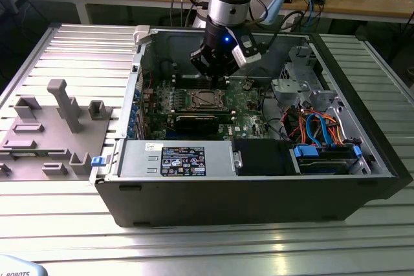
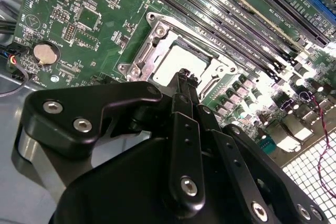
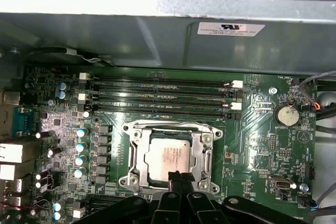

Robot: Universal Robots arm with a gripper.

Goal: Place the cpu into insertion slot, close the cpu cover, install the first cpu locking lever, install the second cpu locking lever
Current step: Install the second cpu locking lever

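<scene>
The cpu (image 3: 169, 157) lies flat in the insertion slot (image 3: 129, 181), its silvery top showing through the window of the cpu cover (image 3: 202, 148). The cover lies down flat over the chip, also seen as the cpu cover (image 2: 152, 40) around the cpu (image 2: 176, 60). My gripper (image 3: 177, 176) hovers at the socket's edge with its black fingertips (image 2: 185, 77) pressed together and nothing between them. In the exterior view my gripper (image 1: 217, 77) hangs inside the open case just above the socket (image 1: 206, 99). I cannot tell how the locking levers stand.
Long memory slots (image 3: 157, 95) run beside the socket, and a coin battery (image 3: 287, 114) sits on the green motherboard (image 1: 242, 111). A grey drive cage (image 1: 294, 85), coloured cables (image 1: 317, 124) and the power supply (image 1: 174, 159) crowd the case. A grey fixture (image 1: 58, 127) stands outside.
</scene>
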